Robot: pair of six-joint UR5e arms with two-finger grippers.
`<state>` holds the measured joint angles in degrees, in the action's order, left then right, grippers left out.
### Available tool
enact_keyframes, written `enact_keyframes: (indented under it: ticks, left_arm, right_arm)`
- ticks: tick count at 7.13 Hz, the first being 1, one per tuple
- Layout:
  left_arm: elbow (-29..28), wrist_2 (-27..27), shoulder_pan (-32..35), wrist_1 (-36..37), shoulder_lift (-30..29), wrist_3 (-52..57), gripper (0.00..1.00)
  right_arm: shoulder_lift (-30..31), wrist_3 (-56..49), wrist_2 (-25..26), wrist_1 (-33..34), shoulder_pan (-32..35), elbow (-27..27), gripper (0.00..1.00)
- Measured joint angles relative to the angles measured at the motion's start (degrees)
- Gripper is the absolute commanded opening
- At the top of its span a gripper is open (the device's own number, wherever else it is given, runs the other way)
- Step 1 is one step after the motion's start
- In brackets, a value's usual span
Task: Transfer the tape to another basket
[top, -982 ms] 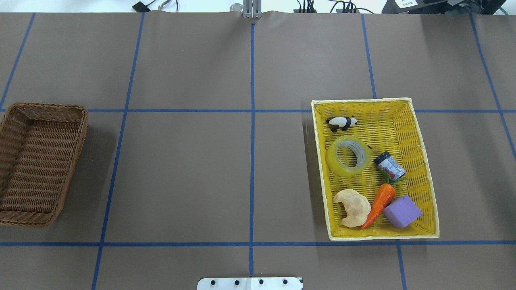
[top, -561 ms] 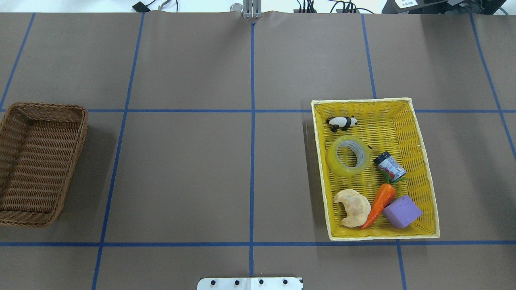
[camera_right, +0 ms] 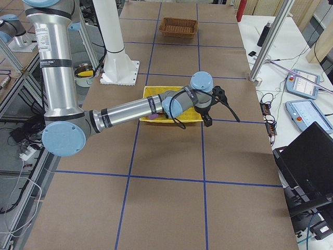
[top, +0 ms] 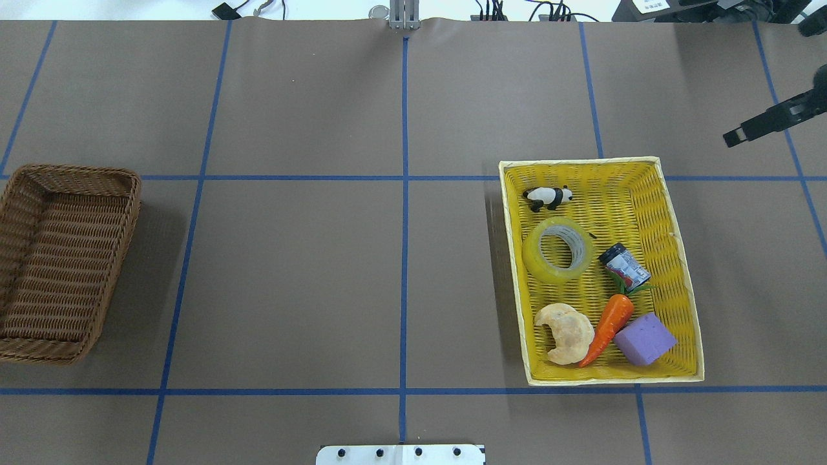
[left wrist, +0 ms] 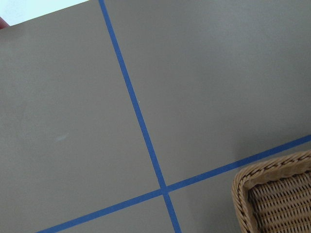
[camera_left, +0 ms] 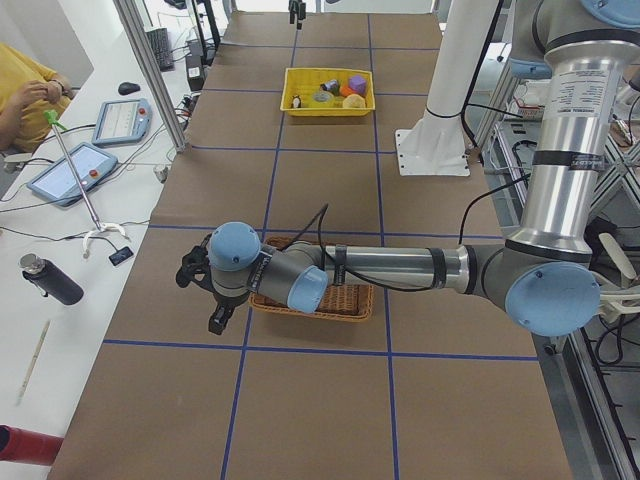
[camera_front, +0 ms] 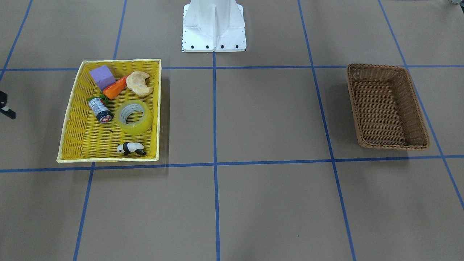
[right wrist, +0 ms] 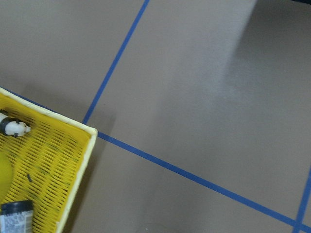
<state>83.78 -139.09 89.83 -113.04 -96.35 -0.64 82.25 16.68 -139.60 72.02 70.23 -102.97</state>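
Note:
The tape (top: pixel 557 249), a yellow-green roll lying flat, sits in the yellow woven tray (top: pixel 646 165) and also shows in the front view (camera_front: pixel 135 115). The empty dark brown wicker basket (top: pixel 77 174) stands at the table's far left, seen too in the front view (camera_front: pixel 377 66). My right gripper (camera_right: pixel 208 112) hovers beyond the tray's far right corner. Only part of it shows in the overhead view (top: pixel 769 121), but it is open. My left gripper (camera_left: pixel 205 295) hangs just past the basket and shows only in the left side view, but it is open too.
The tray also holds a panda figure (top: pixel 548 197), a small grey can (top: pixel 624 265), a carrot (top: pixel 608 326), a croissant (top: pixel 565 332) and a purple block (top: pixel 645 339). The robot's white base (camera_front: pixel 214 27) stands at mid-table. Blue tape lines grid the brown surface.
A dark part of my right gripper has come into the overhead view at the top right. The tape, the tray and the basket have not moved.

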Motion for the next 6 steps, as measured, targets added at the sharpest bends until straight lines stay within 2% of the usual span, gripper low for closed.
enact_keyframes:
  ticks: [2,4,6]
  left_arm:
    - [0.16,-0.51,0.0,-0.22,-0.09,-0.37,0.99]
    - [0.4,-0.53,0.0,-0.31,-0.05,-0.31,0.99]
    - [0.48,-0.56,0.01,-0.33,0.03,-0.12,0.99]
  right_arm:
    - [-1.6,7.21,6.17,-0.27,-8.75,-2.32,0.99]
    - [-2.84,14.15,16.91,-0.28,-18.02,-3.06,0.94]
    - [-4.98,18.01,24.06,0.13,-24.81,-2.0,0.9]
